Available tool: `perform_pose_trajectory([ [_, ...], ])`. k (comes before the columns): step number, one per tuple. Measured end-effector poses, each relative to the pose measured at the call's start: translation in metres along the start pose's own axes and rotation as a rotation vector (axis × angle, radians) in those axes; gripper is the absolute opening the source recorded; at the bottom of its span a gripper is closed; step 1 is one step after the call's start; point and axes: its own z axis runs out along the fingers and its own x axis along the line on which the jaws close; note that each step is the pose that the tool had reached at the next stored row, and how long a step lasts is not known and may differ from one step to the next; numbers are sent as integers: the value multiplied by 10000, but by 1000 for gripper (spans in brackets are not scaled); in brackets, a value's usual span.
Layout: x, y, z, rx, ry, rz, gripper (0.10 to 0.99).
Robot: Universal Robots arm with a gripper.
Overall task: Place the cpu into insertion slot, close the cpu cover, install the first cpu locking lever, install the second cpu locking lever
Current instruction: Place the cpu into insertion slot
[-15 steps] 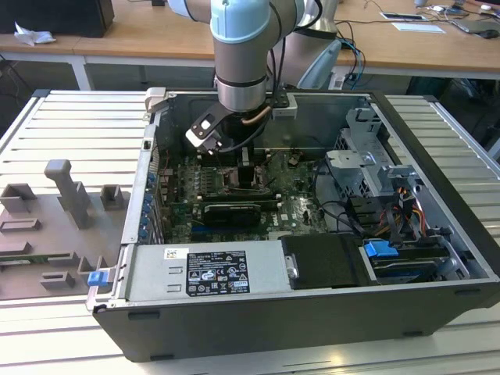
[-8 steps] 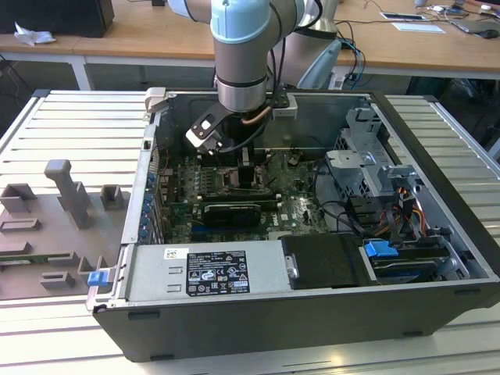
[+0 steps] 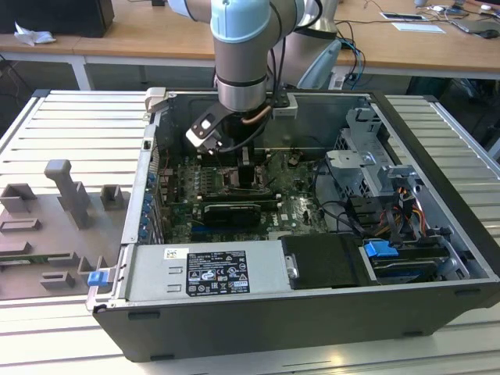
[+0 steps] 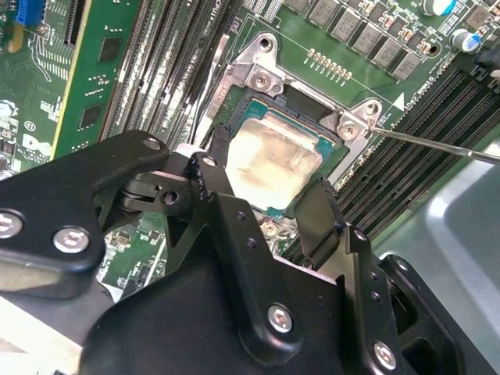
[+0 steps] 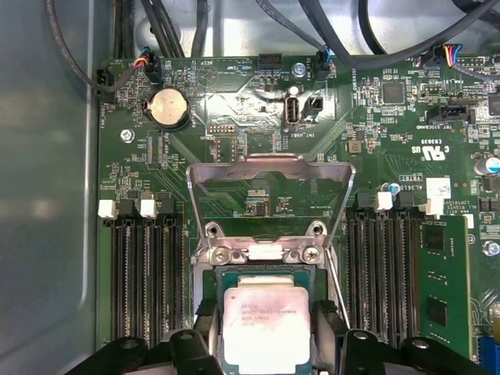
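Observation:
The cpu, a pale silver-beige square chip, lies in the insertion slot on the green motherboard, also visible in the second wrist view as the cpu inside the dark socket rim. My gripper is down over it, one black finger beside each of two opposite edges, open around the chip. The cpu cover, a silver frame plate, stands swung open beyond the socket. A thin locking lever sticks out free beside the socket. In the exterior view the gripper reaches down into the open computer case.
Long black memory slots flank the socket on both sides. A black graphics card lies close to the gripper, the grey power supply in front, and a drive cage with cables on the exterior view's right. Case walls enclose the board.

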Motion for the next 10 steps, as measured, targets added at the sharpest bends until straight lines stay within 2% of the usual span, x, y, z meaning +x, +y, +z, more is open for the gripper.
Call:
perform_pose_trajectory([
  [8,1,8,-103,2,0,0,604],
  [9,1,9,-115,2,1,0,592],
  [10,1,10,-122,2,1,0,525],
])
